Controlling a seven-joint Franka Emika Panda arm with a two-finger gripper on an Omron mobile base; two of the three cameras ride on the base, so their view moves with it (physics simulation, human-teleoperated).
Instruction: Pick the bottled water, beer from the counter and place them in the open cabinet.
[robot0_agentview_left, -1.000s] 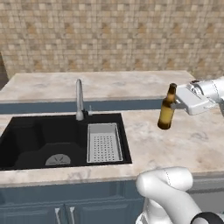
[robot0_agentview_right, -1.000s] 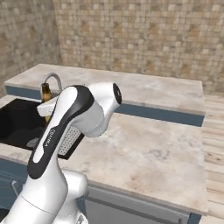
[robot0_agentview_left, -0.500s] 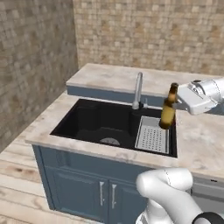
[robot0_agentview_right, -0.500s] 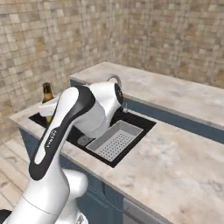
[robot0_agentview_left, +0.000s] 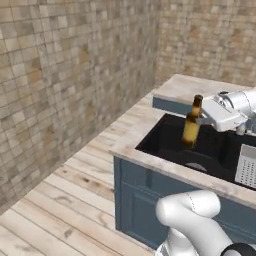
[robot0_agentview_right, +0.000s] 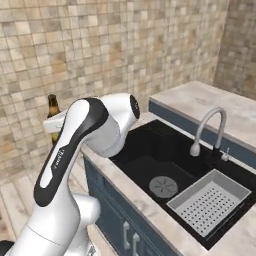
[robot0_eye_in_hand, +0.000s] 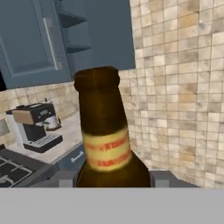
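Note:
My gripper (robot0_agentview_left: 202, 120) is shut on the beer (robot0_agentview_left: 191, 122), a brown glass bottle that hangs upright above the left end of the black sink (robot0_agentview_left: 215, 150). In the right base view the beer (robot0_agentview_right: 52, 104) peeks out behind my arm, in front of the tiled wall. The hand view has the beer (robot0_eye_in_hand: 105, 140) close up with its yellowish label, a dark fingertip (robot0_eye_in_hand: 65, 178) on either side. Behind it, high on the wall, is the open cabinet (robot0_eye_in_hand: 76, 46) with blue-grey shelves. The marbled counter (robot0_agentview_left: 145, 135) runs around the sink. The bottled water is out of view.
A curved faucet (robot0_agentview_right: 207, 130) and a grey perforated tray (robot0_agentview_right: 210, 200) sit at the sink's right side. A coffee machine (robot0_eye_in_hand: 37, 124) stands on a far counter below the cabinet. Tiled wall (robot0_agentview_left: 60, 75) and wooden floor (robot0_agentview_left: 65, 200) lie left of the counter end.
The whole picture has swung in both base views, so the base has turned left toward the counter's end and the tiled wall. The beer stays in my gripper, unchanged.

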